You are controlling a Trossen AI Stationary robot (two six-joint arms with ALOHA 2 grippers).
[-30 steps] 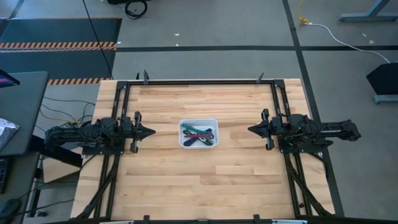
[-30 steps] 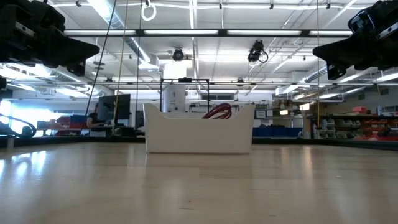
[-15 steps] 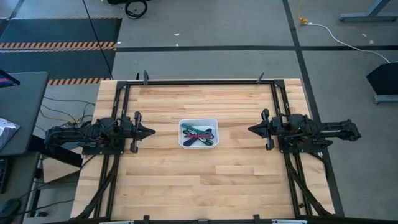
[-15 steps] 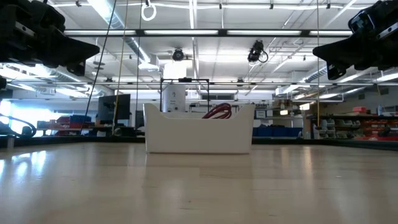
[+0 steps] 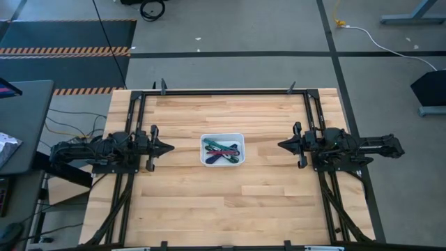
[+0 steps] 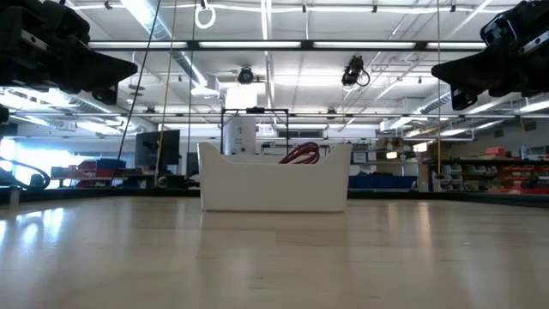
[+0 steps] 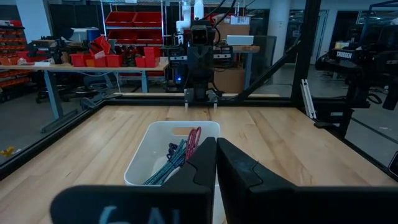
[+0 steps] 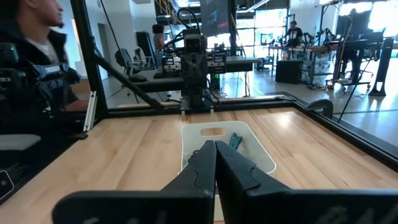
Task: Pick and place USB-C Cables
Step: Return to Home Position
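A white bin (image 5: 222, 149) stands on the wooden table's middle and holds several folded USB-C cables (image 5: 221, 150), among them teal, maroon and blue ones. It also shows in the low view (image 6: 274, 178), with a maroon cable (image 6: 300, 154) rising above its rim, and in the left wrist view (image 7: 169, 154) and the right wrist view (image 8: 221, 144). My left gripper (image 5: 169, 148) hovers shut left of the bin, pointing at it. My right gripper (image 5: 280, 145) hovers shut right of the bin, pointing at it. Both are empty.
Black frame rails (image 5: 226, 92) run along the table's far, left and right sides. Bare wood lies on the near side of the bin (image 5: 223, 202). A person (image 8: 34, 37) stands beyond the table in the right wrist view.
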